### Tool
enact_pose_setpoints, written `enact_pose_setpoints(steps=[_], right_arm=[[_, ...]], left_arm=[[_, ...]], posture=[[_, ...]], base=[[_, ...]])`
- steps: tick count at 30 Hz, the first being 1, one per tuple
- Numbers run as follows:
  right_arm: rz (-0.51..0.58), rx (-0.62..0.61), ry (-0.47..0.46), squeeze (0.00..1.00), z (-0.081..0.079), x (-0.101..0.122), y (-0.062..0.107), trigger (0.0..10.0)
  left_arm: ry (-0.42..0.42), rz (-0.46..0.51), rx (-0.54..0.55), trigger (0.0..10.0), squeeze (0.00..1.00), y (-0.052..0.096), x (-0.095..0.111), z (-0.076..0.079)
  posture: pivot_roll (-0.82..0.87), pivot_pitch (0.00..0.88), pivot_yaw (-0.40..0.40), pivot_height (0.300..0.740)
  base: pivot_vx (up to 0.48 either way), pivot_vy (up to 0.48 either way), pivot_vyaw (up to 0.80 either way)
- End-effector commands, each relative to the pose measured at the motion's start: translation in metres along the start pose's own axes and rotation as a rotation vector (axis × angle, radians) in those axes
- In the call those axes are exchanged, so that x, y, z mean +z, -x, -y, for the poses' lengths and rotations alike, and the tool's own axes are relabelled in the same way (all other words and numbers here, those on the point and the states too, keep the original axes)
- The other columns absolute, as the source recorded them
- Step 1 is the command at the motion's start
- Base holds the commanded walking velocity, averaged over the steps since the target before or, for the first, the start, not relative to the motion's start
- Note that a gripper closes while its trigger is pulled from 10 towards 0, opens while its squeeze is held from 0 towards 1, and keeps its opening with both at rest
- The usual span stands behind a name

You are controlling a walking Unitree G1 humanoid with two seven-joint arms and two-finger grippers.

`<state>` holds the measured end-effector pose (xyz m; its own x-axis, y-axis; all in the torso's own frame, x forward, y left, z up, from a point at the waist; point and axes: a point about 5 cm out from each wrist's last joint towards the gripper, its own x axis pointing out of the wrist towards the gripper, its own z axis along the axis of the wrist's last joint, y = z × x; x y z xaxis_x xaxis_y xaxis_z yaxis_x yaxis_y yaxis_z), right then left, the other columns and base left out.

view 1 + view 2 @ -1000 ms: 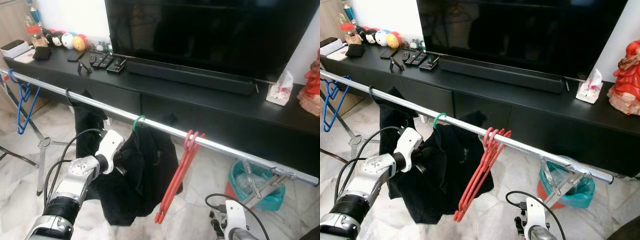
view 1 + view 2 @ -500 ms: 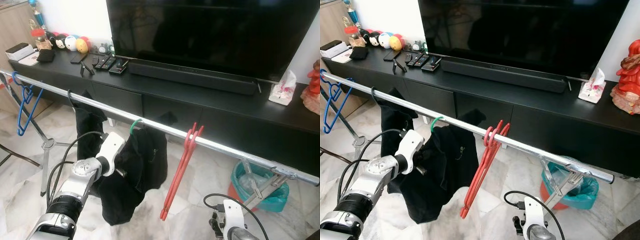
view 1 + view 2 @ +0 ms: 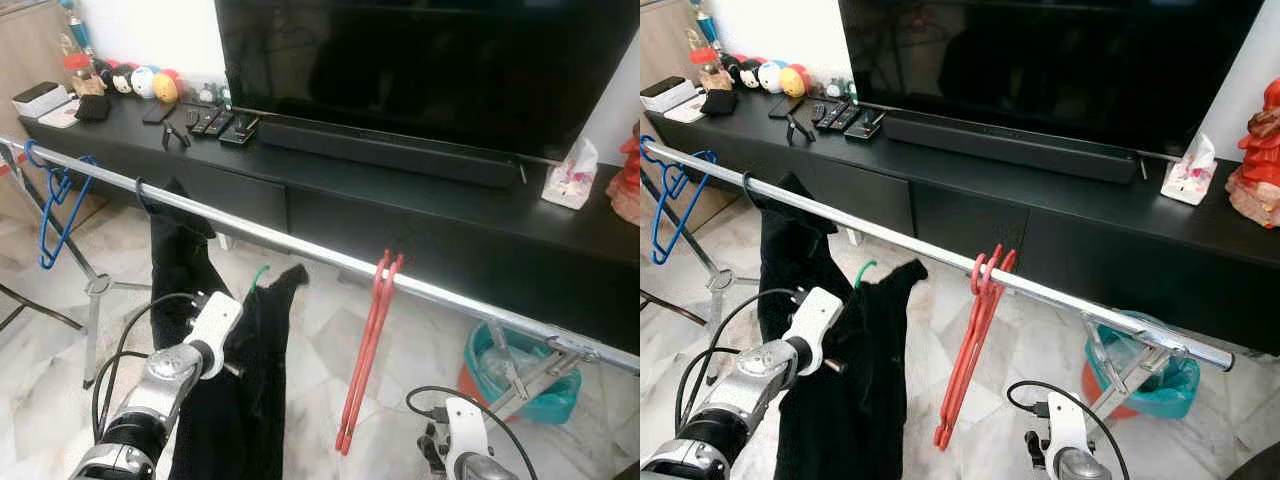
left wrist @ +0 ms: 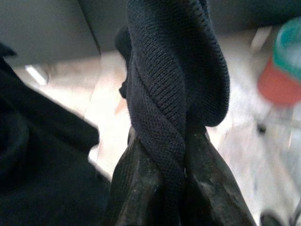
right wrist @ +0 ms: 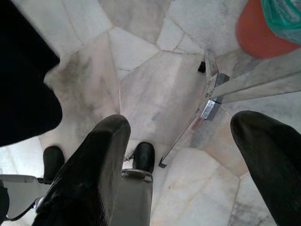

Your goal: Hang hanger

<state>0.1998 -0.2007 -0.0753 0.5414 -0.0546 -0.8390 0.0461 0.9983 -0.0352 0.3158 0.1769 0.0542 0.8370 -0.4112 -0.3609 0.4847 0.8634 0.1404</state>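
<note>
The left tool [image 4: 162, 183] pinches the black garment [image 3: 235, 400], whose green hanger hook [image 3: 259, 277] sits below the silver rail [image 3: 300, 250] at centre left. The hook should rise above the rail before settling on it. The right tool [image 5: 183, 174] hangs idle, spread wide.

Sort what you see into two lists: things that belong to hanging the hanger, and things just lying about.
Job: left gripper shut on black garment; green hanger; metal rail.

Lying about: red hangers, blue hanger, remotes, tissue pack, bin.
</note>
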Motion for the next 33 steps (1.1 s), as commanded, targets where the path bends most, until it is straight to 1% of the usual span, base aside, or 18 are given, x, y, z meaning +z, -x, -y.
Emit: enact_pose_setpoints(steps=[1,2,5,6,7,8,11,12,14,16,19,22,23,25,27,29,32,33], right_arm=[[0.001,0.001,0.003,0.0,-0.001,-0.001,0.0,10.0],[0.001,0.001,0.003,0.0,-0.001,-0.001,0.0,10.0],[0.007,-0.001,-0.002,0.0,-0.001,0.0,0.0,10.0],[0.008,0.0,-0.003,0.0,-0.001,0.0,0.0,10.0],[0.008,0.0,-0.003,0.0,-0.001,0.0,0.0,10.0],[0.008,0.0,-0.001,0.0,-0.001,0.0,0.0,10.0],[0.009,0.001,0.0,0.0,-0.001,0.0,0.0,10.0],[0.009,0.003,0.003,0.0,-0.001,0.0,0.0,10.0],[0.009,0.003,0.005,0.0,-0.001,0.0,0.0,10.0],[0.009,0.005,0.008,0.0,-0.001,0.001,0.0,10.0],[0.01,0.004,0.008,0.0,-0.001,0.001,0.0,10.0],[0.011,0.003,0.008,0.0,-0.001,0.001,0.0,10.0],[0.012,0.002,0.008,0.0,-0.001,0.001,0.0,10.0],[0.012,0.001,0.006,0.0,-0.001,0.001,0.0,10.0],[0.011,0.002,0.006,0.0,-0.001,0.0,0.0,10.0],[0.011,0.003,0.005,0.0,-0.001,0.0,0.0,10.0],[0.012,0.004,0.005,0.0,-0.001,0.0,0.0,10.0],[0.013,0.004,0.002,0.0,-0.001,0.0,0.0,10.0]], left_arm=[[-0.024,0.125,-0.02,10.0,0.0,0.003,0.021,-0.003],[-0.024,0.125,-0.02,10.0,0.0,0.003,0.021,-0.003],[-0.05,0.152,-0.098,10.0,0.0,0.01,0.023,0.0],[-0.082,0.127,-0.173,10.0,0.0,0.017,0.019,0.004],[-0.082,0.127,-0.173,10.0,0.0,0.017,0.019,0.004],[-0.119,0.081,-0.253,10.0,0.0,0.025,0.013,0.007],[-0.149,0.029,-0.323,10.0,0.0,0.033,0.007,0.009],[-0.179,0.01,-0.355,10.0,0.0,0.038,0.007,0.007],[-0.192,0.011,-0.354,10.0,0.0,0.039,0.008,0.005],[-0.19,0.039,-0.333,10.0,0.0,0.037,0.016,0.001],[-0.168,0.137,-0.222,10.0,0.0,0.026,0.037,-0.006],[-0.145,0.199,-0.141,10.0,0.0,0.02,0.049,-0.009],[-0.119,0.203,-0.114,10.0,0.0,0.017,0.053,-0.011],[-0.12,0.198,-0.108,10.0,0.0,0.014,0.055,-0.01],[-0.099,0.175,-0.103,10.0,0.0,0.009,0.053,-0.007],[-0.114,0.159,-0.1,10.0,0.0,0.006,0.05,-0.004],[-0.115,0.114,-0.075,10.0,0.0,0.001,0.045,-0.003],[-0.12,0.099,-0.036,10.0,0.0,-0.001,0.044,-0.006]], posture=[[0.01,0.0,0.015,0.74],[0.01,0.0,0.015,0.74],[0.01,0.0,0.016,0.74],[0.01,0.0,0.016,0.74],[0.01,0.0,0.016,0.74],[0.01,0.0,0.018,0.74],[0.01,0.0,0.017,0.74],[0.02,0.0,0.016,0.74],[0.02,0.0,0.017,0.74],[0.02,0.0,0.017,0.74],[0.01,0.0,0.017,0.74],[0.01,0.0,0.017,0.74],[0.01,0.0,0.017,0.74],[0.0,0.0,0.017,0.74],[0.01,0.0,0.018,0.74],[0.0,0.0,0.021,0.74],[0.0,0.0,0.021,0.74],[0.0,0.0,0.022,0.74]], base=[[0.0,0.0,0.0],[0.0,0.0,0.0],[0.0,0.0,0.0],[0.0,0.0,0.0],[0.0,0.0,0.0],[0.0,0.0,0.0],[0.0,0.0,0.0],[0.0,0.0,0.0],[0.0,0.0,0.0],[0.0,0.0,0.0],[0.0,0.0,0.0],[0.0,0.0,0.0],[0.0,0.0,0.0],[0.0,0.0,0.0],[0.0,0.0,0.0],[0.0,0.0,0.0],[0.0,0.0,0.0],[0.0,0.0,0.0]])
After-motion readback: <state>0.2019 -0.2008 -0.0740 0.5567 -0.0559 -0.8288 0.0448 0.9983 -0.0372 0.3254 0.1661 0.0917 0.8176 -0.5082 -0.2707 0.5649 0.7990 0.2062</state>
